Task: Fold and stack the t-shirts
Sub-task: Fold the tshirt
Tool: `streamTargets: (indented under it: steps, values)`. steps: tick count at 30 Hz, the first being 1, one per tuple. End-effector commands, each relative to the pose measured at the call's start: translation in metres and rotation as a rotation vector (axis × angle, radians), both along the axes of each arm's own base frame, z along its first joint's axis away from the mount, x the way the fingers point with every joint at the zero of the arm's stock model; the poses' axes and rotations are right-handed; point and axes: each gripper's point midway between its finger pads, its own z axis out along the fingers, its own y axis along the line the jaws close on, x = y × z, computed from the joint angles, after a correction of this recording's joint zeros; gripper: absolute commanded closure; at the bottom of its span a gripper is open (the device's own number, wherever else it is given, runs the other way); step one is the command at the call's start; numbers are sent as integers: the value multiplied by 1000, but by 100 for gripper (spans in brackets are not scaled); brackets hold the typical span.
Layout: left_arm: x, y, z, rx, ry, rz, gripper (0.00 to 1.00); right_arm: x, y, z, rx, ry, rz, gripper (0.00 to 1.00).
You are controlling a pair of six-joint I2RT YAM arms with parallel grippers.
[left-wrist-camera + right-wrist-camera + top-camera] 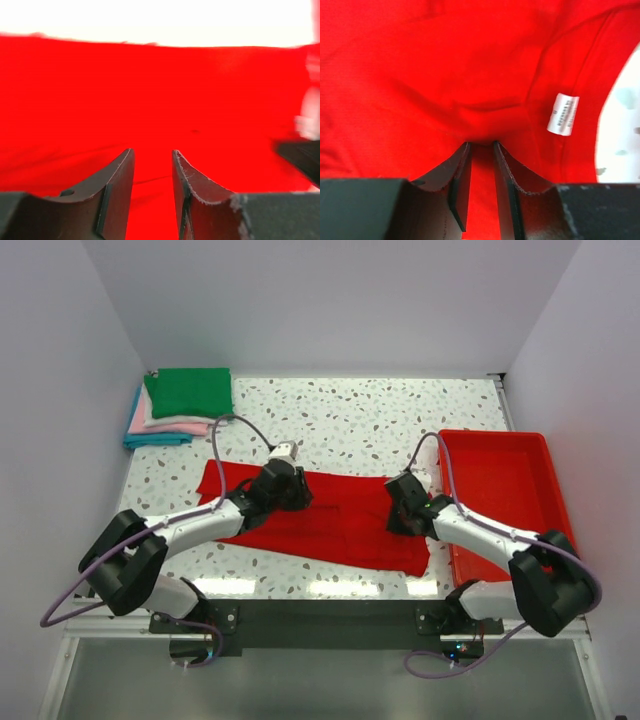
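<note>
A bright red t-shirt [330,525] lies spread flat across the middle of the speckled table [380,415]. My left gripper [290,485] is low over the shirt, just left of its middle. In the left wrist view its jaws [152,152] stand slightly apart over flat red cloth [160,90], holding nothing. My right gripper [400,510] is on the shirt's right part. In the right wrist view it [481,145] is shut on a puckered fold of the red cloth [445,65], beside a white label [563,114].
A stack of folded shirts sits at the far left corner, green [188,392] on top, then pink [175,425] and blue [150,438]. A rigid red tray [500,490] stands at the right edge, next to my right arm. White walls enclose the table.
</note>
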Motion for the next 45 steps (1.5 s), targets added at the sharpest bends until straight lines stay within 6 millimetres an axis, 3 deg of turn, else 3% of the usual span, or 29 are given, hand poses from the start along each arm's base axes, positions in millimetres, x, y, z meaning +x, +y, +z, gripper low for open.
streamTargets:
  steps: [1, 5, 8, 13, 14, 15, 16, 18, 20, 21, 22, 23, 24, 25, 26, 27, 29, 30, 32, 34, 37, 38, 39, 40, 41, 42, 43, 45]
  values:
    - [-11, 64, -40, 198, 80, 200, 60, 7, 9, -12, 69, -10, -66, 71]
    - [-19, 90, -52, 233, 89, 309, 62, 6, 3, -24, 52, 10, -94, 65]
    - [-25, 99, -60, 234, 97, 350, 62, 19, 3, -29, 77, 34, -101, 65]
    - [-39, 105, -80, 191, 153, 409, 64, 66, 8, -31, 100, 80, -93, 66]
    - [-41, 101, -82, 149, 171, 427, 64, 76, 9, -29, 97, 80, -93, 66]
    - [-41, 97, -81, 114, 171, 435, 64, 99, 15, -14, 99, 47, -78, 66]
    - [-47, 94, -84, 103, 181, 427, 64, 107, 15, -24, 77, 81, -75, 66]
    - [-51, 84, -82, 57, 186, 452, 63, 128, 13, -25, 35, 95, -49, 66]
    - [-59, 64, -76, 21, 173, 442, 63, 162, 18, -26, -4, 112, -35, 66]
    - [-62, 55, -78, 17, 179, 429, 62, 190, 23, -7, 1, 76, -19, 66]
    - [-66, 39, -75, 4, 185, 395, 61, 204, 26, -5, 0, 73, -7, 66]
    - [-65, 23, -70, -43, 197, 370, 60, 210, 30, -30, -15, 126, 10, 66]
    - [-65, 15, -75, -43, 209, 347, 58, 223, 33, -30, -24, 121, 42, 65]
    - [-59, 1, -66, -68, 202, 323, 57, 250, 43, -10, -15, 74, 60, 64]
    - [-58, -6, -63, -64, 192, 282, 55, 258, 46, -27, -30, 101, 77, 60]
    - [-54, -11, -58, -59, 176, 260, 50, 279, 51, -7, -38, 53, 98, 57]
    - [-38, -25, -30, -37, 75, 167, 45, 291, 53, 3, -55, 29, 116, 49]
    - [-34, -23, -19, -15, 46, 157, 40, 301, 51, 20, -71, -6, 118, 42]
    - [-21, -19, 2, 34, -36, 124, 37, 305, 49, 40, -76, -45, 112, 36]
    - [-13, 5, 13, 100, -58, 156, 37, 302, 44, 72, -78, -106, 97, 31]
    - [-3, 40, 15, 189, -60, 184, 41, 281, 34, 94, -79, -140, 52, 32]
    - [-2, 47, 16, 225, -72, 166, 45, 273, 34, 93, -68, -137, 30, 32]
    - [-5, 57, 10, 277, -54, 170, 45, 258, 31, 77, -69, -112, 23, 33]
    - [-5, 65, 8, 322, -58, 179, 50, 249, 34, 90, -42, -141, 11, 36]
    - [-8, 69, 4, 344, -47, 180, 53, 243, 32, 87, -41, -144, 10, 37]
    - [-12, 73, 0, 360, -35, 179, 54, 227, 32, 67, -42, -112, 2, 39]
    - [-19, 80, -12, 382, -11, 175, 55, 220, 33, 73, -24, -123, -5, 46]
    - [-32, 92, -30, 411, 30, 179, 62, 206, 33, 52, -8, -105, -10, 53]
